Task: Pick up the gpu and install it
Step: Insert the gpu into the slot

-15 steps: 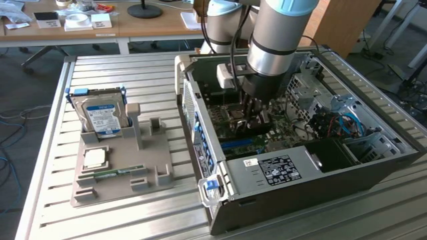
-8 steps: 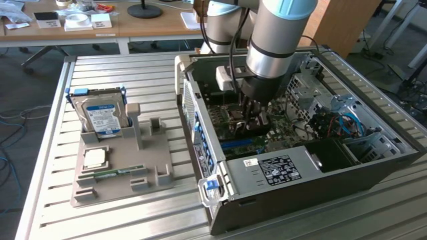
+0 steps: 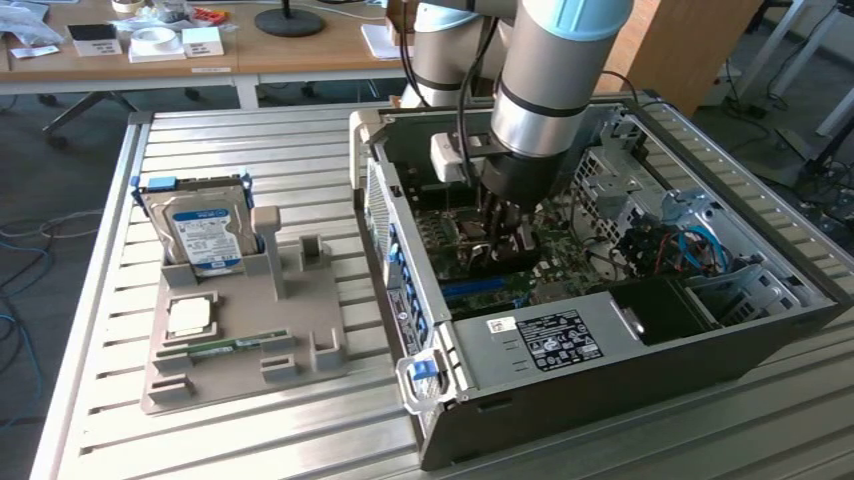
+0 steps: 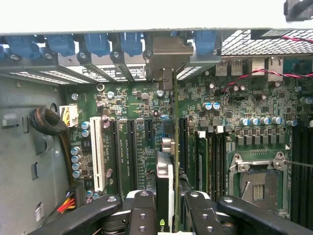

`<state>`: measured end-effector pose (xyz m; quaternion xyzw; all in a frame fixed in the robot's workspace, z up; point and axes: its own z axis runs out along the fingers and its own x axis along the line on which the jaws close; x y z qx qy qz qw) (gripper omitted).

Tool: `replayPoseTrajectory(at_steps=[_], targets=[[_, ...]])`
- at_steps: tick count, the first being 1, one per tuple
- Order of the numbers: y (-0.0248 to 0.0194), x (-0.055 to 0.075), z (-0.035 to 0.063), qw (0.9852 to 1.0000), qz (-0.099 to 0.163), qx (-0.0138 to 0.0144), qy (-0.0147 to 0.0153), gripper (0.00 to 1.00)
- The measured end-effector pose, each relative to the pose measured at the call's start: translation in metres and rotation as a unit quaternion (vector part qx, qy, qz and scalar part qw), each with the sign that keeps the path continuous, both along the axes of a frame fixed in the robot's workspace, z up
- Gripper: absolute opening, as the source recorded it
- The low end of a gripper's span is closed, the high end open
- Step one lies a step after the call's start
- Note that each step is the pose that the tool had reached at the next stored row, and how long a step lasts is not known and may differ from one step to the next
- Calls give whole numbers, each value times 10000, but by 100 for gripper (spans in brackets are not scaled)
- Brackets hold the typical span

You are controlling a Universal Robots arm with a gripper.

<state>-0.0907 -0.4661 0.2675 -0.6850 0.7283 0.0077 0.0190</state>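
In the wrist view the gpu (image 4: 168,147) stands edge-on between my fingers (image 4: 142,210), and my gripper (image 4: 170,208) is shut on it. Its silver end bracket (image 4: 166,51) sits at the case's rear slot openings, among the blue clips. The card runs along the black expansion slots of the green motherboard (image 4: 132,112); I cannot tell whether its lower edge is in a slot. In the exterior view my gripper (image 3: 514,240) reaches straight down into the open computer case (image 3: 747,330), low over the board, and hides most of the card.
A white slot (image 4: 98,152) and the empty processor socket (image 4: 257,183) flank the card. Outside the case, a grey holder (image 3: 307,350) carries a hard drive (image 3: 207,235), a chip (image 3: 190,317) and a green memory stick (image 3: 227,347). Case walls and cables surround the arm.
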Motion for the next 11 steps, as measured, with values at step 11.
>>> replayPoseTrajectory(at_steps=[11], targets=[[0,10,-1,10000,0,1,52,27]])
